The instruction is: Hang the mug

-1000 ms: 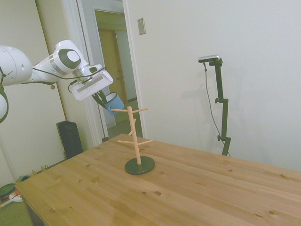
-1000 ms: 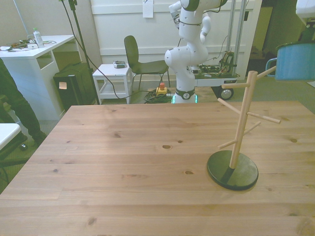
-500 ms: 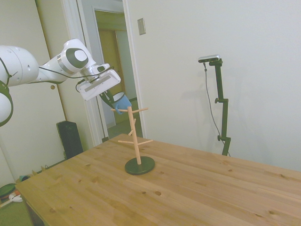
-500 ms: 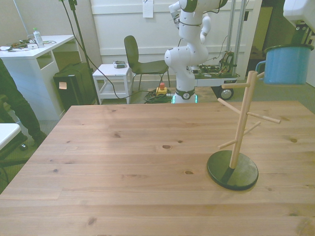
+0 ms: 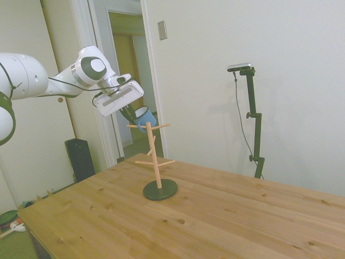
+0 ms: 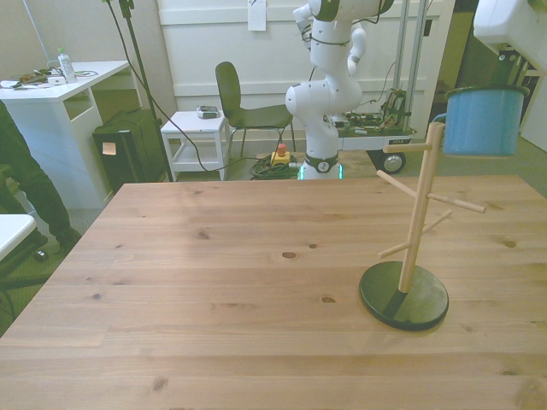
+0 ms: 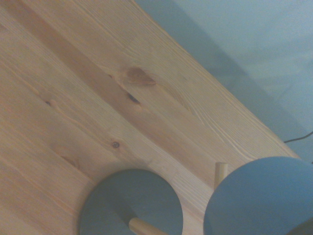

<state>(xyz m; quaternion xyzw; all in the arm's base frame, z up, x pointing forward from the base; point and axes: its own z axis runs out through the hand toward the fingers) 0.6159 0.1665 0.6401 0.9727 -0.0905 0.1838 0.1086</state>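
We're watching the gripper point(image 5: 131, 112) holding the mug point(image 6: 483, 121) by its rim, fingers clenched on it, up at the top of the wooden peg stand point(image 6: 416, 224). The mug is hanging upright just beside the uppermost peg, well above the table point(image 6: 214, 299).
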